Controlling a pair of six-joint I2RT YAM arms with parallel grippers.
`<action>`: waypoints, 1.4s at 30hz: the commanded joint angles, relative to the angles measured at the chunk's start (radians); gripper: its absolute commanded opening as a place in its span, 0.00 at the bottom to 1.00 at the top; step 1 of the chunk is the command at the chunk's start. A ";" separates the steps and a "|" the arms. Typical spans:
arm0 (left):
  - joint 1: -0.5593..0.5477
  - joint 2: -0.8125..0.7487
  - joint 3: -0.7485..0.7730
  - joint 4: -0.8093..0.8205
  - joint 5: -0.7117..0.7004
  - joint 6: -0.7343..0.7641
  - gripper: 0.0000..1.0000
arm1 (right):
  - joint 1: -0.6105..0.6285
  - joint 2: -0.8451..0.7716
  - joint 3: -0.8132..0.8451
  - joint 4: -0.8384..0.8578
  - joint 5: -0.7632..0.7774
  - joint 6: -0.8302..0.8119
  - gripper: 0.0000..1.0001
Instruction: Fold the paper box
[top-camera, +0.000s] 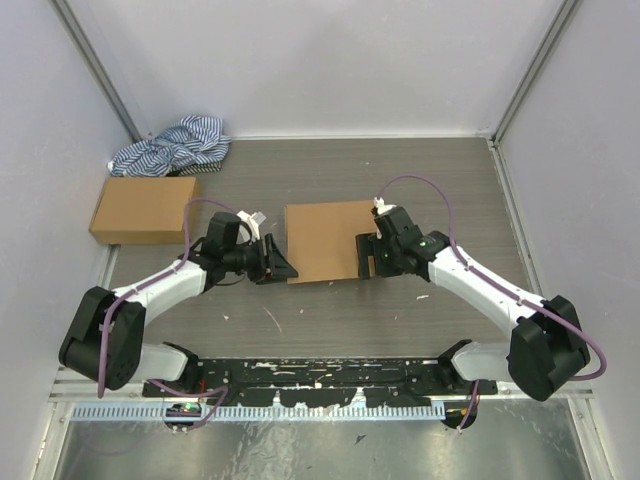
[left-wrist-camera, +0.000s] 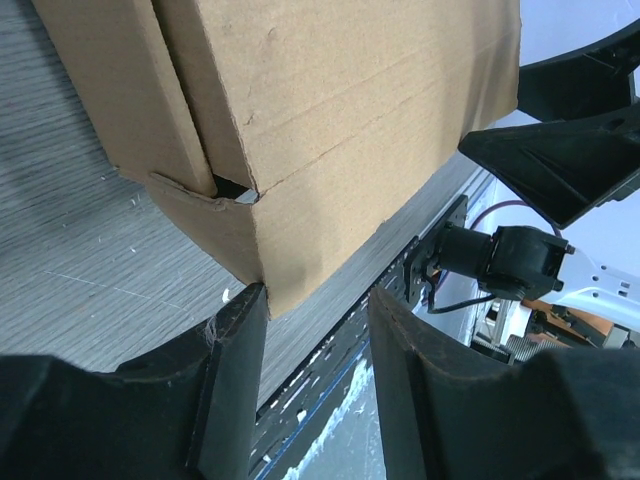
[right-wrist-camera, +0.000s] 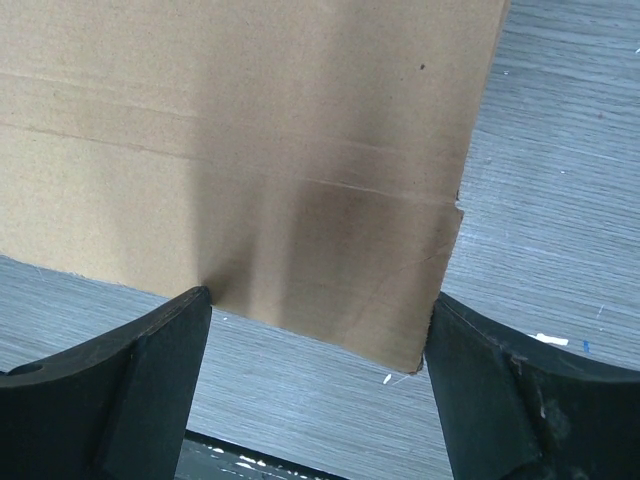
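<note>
Now the paper box (top-camera: 328, 240) stands in the middle of the table (top-camera: 420, 170), between my two arms. My left gripper (left-wrist-camera: 320, 300) has its fingers apart, and the near left corner of the box comes just to one fingertip. My right gripper (right-wrist-camera: 320, 300) is spread wide at the near right corner of the box and clamps nothing.

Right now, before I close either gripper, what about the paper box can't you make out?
Top external: near-right edge of the paper box, hidden under the right gripper; contact unclear.
Left wrist: inside the corner slit, too dark; the box's top, cut off by the frame.
Right wrist: one panel fills the view; flaps and tabs cut off by its edges.
</note>
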 joint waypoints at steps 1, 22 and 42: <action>-0.013 -0.003 0.004 0.103 0.104 -0.034 0.50 | 0.024 -0.011 0.075 0.086 -0.122 0.006 0.87; 0.007 0.007 0.021 0.111 0.154 -0.057 0.50 | 0.024 0.038 0.026 0.088 0.004 -0.016 0.93; 0.012 0.037 -0.005 0.169 0.185 -0.089 0.50 | -0.012 0.043 0.021 0.108 0.024 -0.020 1.00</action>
